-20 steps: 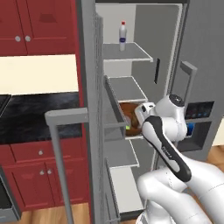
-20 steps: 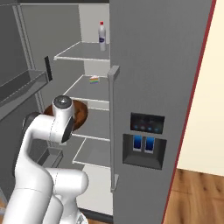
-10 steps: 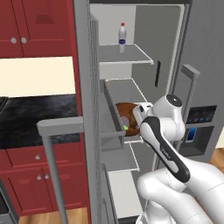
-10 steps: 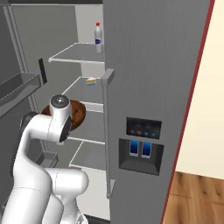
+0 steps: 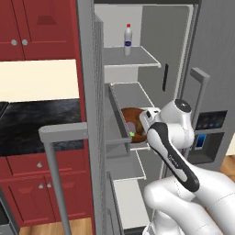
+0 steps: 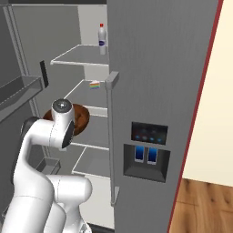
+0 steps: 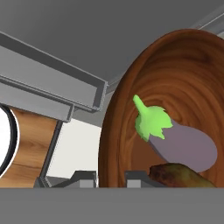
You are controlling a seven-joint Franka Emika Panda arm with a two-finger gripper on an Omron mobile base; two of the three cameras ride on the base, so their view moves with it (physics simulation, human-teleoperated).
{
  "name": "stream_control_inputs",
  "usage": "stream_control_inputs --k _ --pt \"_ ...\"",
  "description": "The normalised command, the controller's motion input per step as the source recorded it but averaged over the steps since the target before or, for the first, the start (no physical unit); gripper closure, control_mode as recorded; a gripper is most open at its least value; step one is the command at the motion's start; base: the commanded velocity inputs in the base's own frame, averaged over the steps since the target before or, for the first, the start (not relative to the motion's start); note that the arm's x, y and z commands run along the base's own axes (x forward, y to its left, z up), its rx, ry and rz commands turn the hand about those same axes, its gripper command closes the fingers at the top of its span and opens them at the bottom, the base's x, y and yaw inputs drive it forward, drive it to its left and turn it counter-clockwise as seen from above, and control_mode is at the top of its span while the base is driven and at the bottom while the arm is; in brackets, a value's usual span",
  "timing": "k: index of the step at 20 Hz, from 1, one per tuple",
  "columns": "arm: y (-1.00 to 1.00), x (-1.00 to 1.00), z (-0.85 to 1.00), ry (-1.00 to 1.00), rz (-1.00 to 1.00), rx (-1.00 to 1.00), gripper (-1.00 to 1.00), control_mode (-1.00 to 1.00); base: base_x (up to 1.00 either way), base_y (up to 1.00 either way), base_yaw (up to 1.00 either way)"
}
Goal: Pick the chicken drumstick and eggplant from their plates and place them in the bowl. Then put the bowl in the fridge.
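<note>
Hand view shows the gripper (image 7: 103,175) closed narrow on the bowl (image 7: 183,87) rim, fingertips cut off at the bottom edge. Eggplant (image 7: 183,144) lies inside, with the drumstick (image 7: 179,176) half cropped beside it. Left base view has the bent arm hiding the right side of the bowl (image 5: 131,120) over a middle fridge (image 5: 183,55) shelf; a bottle (image 5: 128,40) stands above.

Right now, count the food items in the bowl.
2: the eggplant lies in the bowl's middle, the drumstick just beside it at the hand view's bottom edge. The view crops the bowl, so more may be hidden.
</note>
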Motion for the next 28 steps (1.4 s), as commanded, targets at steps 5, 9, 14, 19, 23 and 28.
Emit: stream_control_inputs --k 5,9,14,19,23,28 --pt "0.00 0.00 0.00 0.00 0.00 0.00 1.00 1.00 0.00 0.00 0.00" --pt "0.00 0.00 0.00 0.00 0.00 0.00 1.00 -1.00 0.00 0.00 0.00" --pt "0.00 0.00 0.00 0.00 0.00 0.00 1.00 -1.00 0.00 0.00 0.00" --pt "-0.01 0.00 0.01 -0.03 -0.01 0.00 1.00 -1.00 0.00 0.00 0.00" --pt "-0.03 0.00 0.26 -0.02 -0.10 0.00 1.00 -1.00 0.00 0.00 0.00" --pt "-0.06 0.01 0.32 0.00 -0.15 0.00 1.00 -1.00 0.00 0.00 0.00"
